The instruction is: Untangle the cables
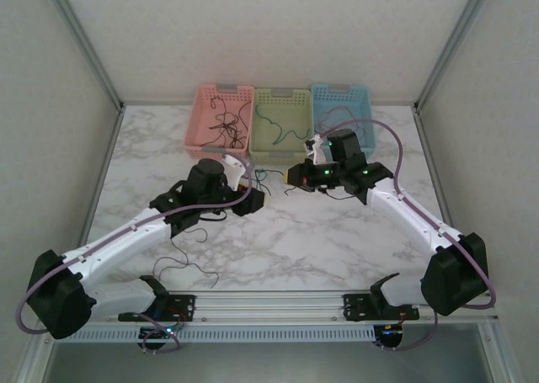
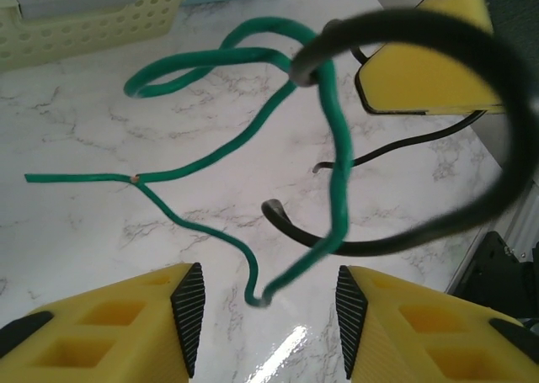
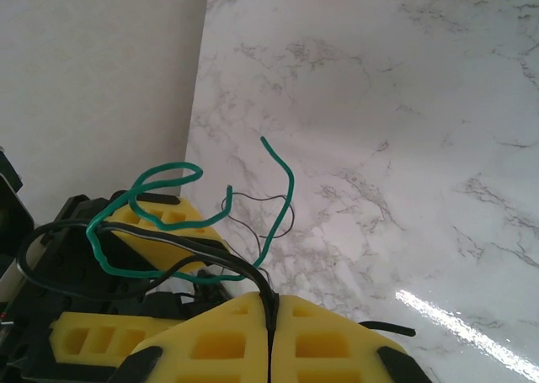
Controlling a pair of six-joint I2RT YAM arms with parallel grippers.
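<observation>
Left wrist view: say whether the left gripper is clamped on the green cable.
No; the left gripper stands open, both fingers clear of the green cable between them.

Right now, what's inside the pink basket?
A tangle of thin dark cables lies in the pink basket, spread across its middle. The near wall covers the front strip of its floor, so anything lying there can't be seen.

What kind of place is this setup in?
Probably a robotics lab test cell: a marble-patterned tabletop boxed in by white wall panels, two white-and-black robot arms bolted to a metal rail, three pastel plastic baskets.
</observation>
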